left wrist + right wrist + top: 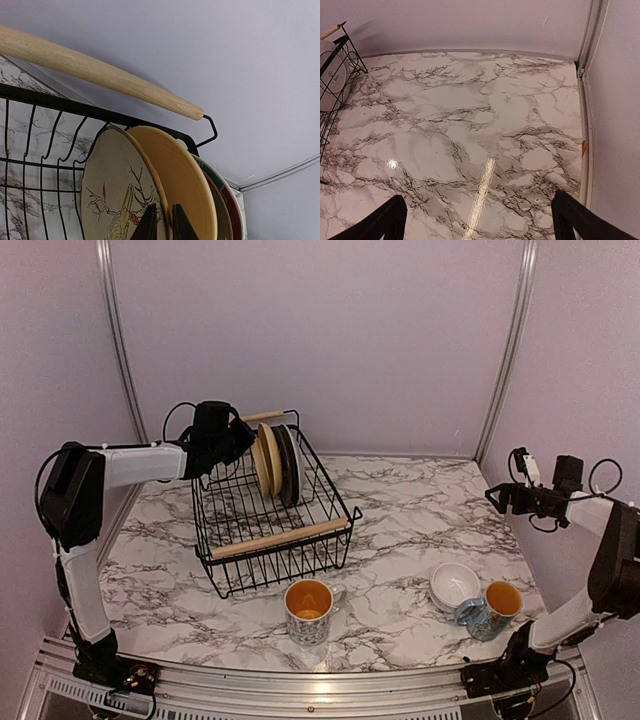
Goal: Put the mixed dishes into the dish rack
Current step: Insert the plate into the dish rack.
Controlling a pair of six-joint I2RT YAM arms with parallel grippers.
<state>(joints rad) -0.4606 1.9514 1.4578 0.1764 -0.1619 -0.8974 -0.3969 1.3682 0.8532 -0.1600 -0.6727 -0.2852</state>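
Observation:
The black wire dish rack stands left of centre; it also shows in the left wrist view. Several plates stand upright at its back: a beige plate with a line drawing, a plain tan plate, a dark plate and a red plate with a teal edge. My left gripper is opening around the beige drawn plate's rim. Two orange-lined mugs and stacked white bowls sit on the table. My right gripper is open and empty above the right side.
The rack's far wooden handle runs just above the plates. A purple back wall and a metal corner post bound the marble table. The rack's end wire shows at the left of the right wrist view.

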